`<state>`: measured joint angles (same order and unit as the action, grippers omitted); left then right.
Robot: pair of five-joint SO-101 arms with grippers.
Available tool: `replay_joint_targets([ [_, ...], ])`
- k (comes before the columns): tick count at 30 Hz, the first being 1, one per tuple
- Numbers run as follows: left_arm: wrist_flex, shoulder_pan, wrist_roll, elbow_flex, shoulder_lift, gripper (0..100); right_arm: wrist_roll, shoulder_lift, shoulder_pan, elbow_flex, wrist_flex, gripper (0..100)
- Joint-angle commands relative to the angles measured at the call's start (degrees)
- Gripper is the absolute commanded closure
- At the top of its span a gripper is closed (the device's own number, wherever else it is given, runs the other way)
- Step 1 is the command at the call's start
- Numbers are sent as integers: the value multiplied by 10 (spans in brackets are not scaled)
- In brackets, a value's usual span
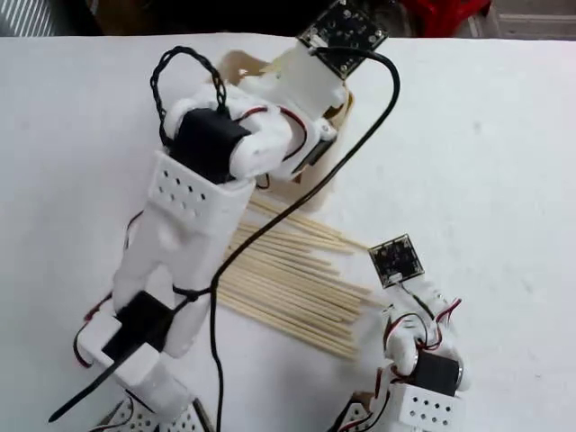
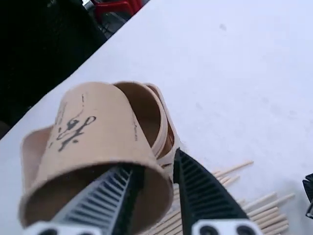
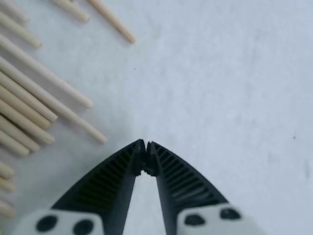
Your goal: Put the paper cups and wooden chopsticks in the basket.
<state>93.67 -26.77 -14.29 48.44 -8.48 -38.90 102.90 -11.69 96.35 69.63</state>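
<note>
**Landmark:** the wooden chopsticks (image 1: 288, 283), a loose pile of roughly parallel sticks in the middle of the white surface (image 1: 490, 162).

**Surroundings:** Just beyond the pile's far end stands the tan basket (image 1: 241, 65). It is largely covered by the left arm (image 1: 193, 207), which stretches from the near edge along the pile's left side to above the basket. A black cable (image 1: 364, 135) runs from that arm's camera board (image 1: 342, 34) and crosses the pile's left part on its way to the near edge.

**Left claw** (image 2: 154, 164): it grips a paper cup (image 2: 93, 142), with one finger inside the mouth, the other outside, and the cup's wall pinched between them. The cup is tipped on its side, beyond the pile's far end where the basket stands. A second tan rim (image 2: 164, 129) shows just behind the cup; I cannot tell whether it is a cup or the basket.

**Right arm** (image 1: 418, 364): it sits at the pile's near right corner. The right claw (image 3: 145, 147) is closed tip to tip and holds nothing. It is above bare surface just beside the stick ends.

**Open room:** right of the pile the surface lies bare out to its edge. The far edge runs close behind the basket, with a dark room and a red object (image 1: 441, 13) beyond it.

**Writing:** a black scrawl (image 2: 73, 129) marks the cup's side and cannot be read.
</note>
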Motion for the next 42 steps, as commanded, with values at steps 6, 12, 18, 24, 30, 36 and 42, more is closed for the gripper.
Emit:
replay_joint_targets([
  [6,-95,-2,-4,-2,0,877,-4,4,5,4,-10,981],
  [12,-120,8,-2,-2,0,876,-4,4,5,4,-10,981],
  [18,-175,13,-1,-1,-24,876,-4,4,5,4,-10,981],
  [24,-224,16,-4,0,-93,876,-4,4,5,4,-10,981],
  [30,-243,11,-2,1,-102,876,-4,4,5,4,-10,981],
  [36,-188,11,-4,-7,-114,876,-4,4,6,4,-10,981],
  [42,-152,14,-4,-1,-169,876,-4,4,6,4,-10,981],
])
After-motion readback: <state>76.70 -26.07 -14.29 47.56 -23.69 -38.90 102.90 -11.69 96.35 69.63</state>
